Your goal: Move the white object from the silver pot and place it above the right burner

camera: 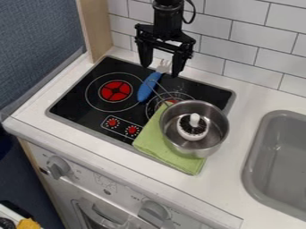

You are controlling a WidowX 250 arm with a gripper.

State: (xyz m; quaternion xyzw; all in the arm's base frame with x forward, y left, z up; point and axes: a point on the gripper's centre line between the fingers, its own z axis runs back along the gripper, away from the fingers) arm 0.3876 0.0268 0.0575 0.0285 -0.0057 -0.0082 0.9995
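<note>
At the top of the camera view, black two-finger hand (160, 70) hanging fingers-down over the back of the black glass stove top (78, 99). Fingers spread wide, holding nothing. Well apart from the pot.

Right of centre, inside the silver metal pot (216, 114): white round object with a dark speckled top and a white upright knob (193, 127). Sitting on the pot's bottom, knob up. Not on the burner.

Pot upright on a folded green cloth (149, 138), over the stove's right front edge. Thin wire handle (156, 91) pointing up-left across the stove. Cloth running out from under the pot, partly on the stove, partly on the white worktop (230, 183).

Right burner (170, 101) partly covered by pot and cloth. Left burner (115, 91) in full sight, red centre. Two red printed dials (122, 126) near the stove's front edge.

Between the burners, fork with a blue handle (149, 86), lying slantwise, tines toward the back, under the hand.

To the right, grey sink (257, 156) set into the worktop. Behind, white tiled wall (239, 40). Below the worktop, white front panel (108, 179) with grey knobs (58, 167).
</note>
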